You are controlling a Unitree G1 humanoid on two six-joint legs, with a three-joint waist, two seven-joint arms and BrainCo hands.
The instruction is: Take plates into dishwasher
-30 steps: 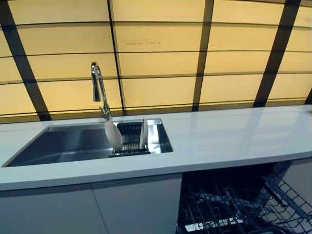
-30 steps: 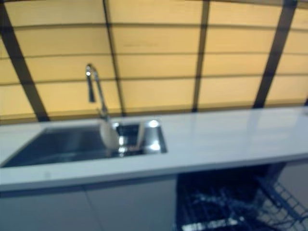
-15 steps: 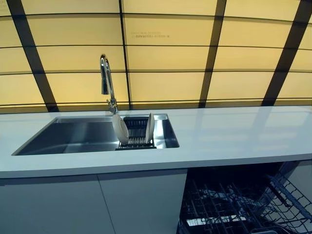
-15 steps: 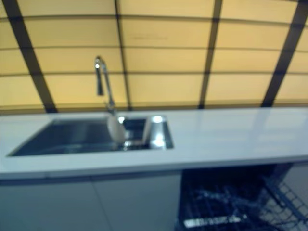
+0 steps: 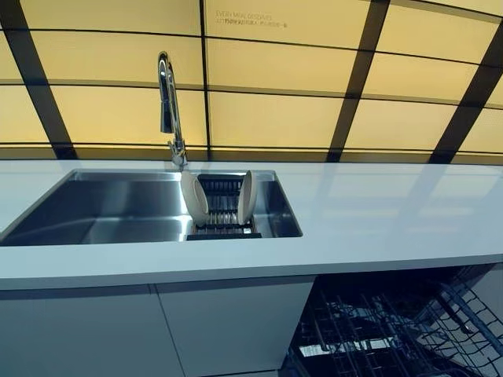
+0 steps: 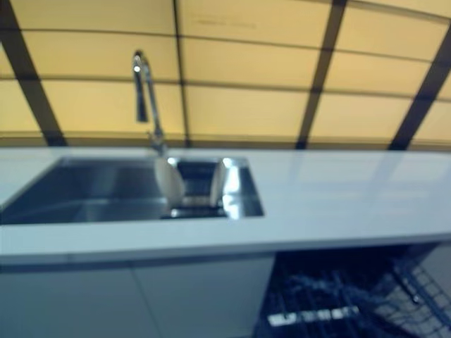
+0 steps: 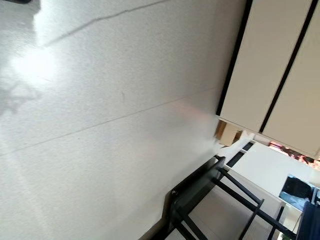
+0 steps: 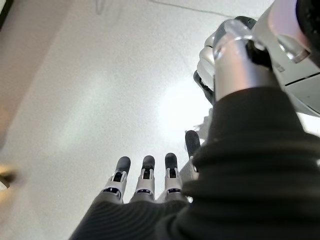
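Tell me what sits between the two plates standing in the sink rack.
Nothing but rack: in the left eye view, the left plate and the right plate stand apart in the dish rack, with only its bare wires between them.

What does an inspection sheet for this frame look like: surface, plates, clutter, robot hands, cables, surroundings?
Surface: white countertop with a steel sink set in it.
Job's things: two white plates stand on edge in a dish rack at the sink's right end; dishwasher rack pulled out below the counter.
Clutter: nothing seen.
Robot hands: right robot hand with straight fingers, over the floor, holding nothing; left partly in view.
Cables: nothing seen.
Surroundings: faucet, yellow panelled wall, white cabinet fronts.
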